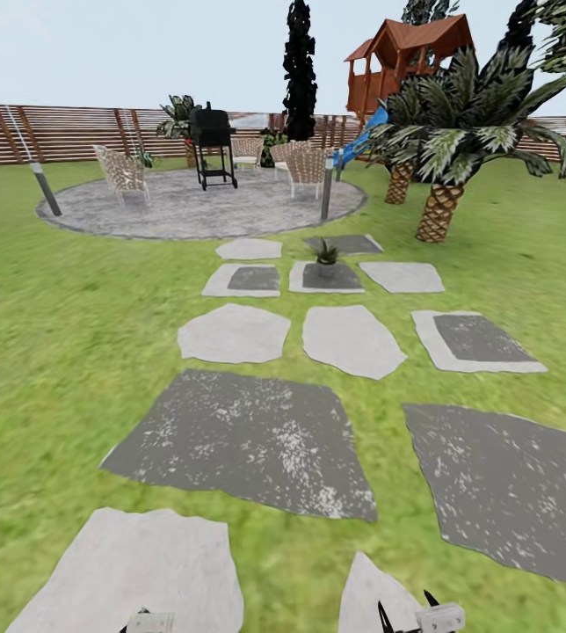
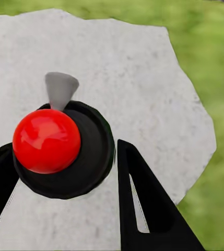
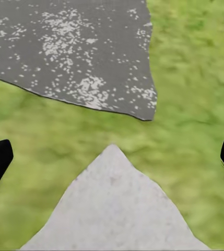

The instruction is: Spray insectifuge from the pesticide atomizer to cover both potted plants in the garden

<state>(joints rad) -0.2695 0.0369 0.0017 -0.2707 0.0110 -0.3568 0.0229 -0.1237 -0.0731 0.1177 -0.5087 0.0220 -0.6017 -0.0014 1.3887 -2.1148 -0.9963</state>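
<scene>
The right tool hangs low over the ground with its two black fingers spread wide and nothing between them; below it lie the pointed tip of a pale stepping stone, then grass, then a dark speckled slab. The left tool is closed and grips the sprayer — between its fingers sits a glossy red ball in a black ring, which I take to be part of the sprayer, above another pale stone. In the head view both tools barely peek in at six o'clock, the left tool and the right tool.

What the next move turns on lies far ahead: one potted plant, a small spiky rosette, stands on a grey stone at about twelve o'clock, well apart from both tools and a shade nearer the right arm's side. It stands upright. I cannot make out a second plant, so I judge the robot must drive on to this one to spray it.

The stone path runs over the lawn toward a round paved patio with a black grill and wicker chairs. A slatted fence closes the back; palms and a wooden playhouse stand at one to two o'clock.
</scene>
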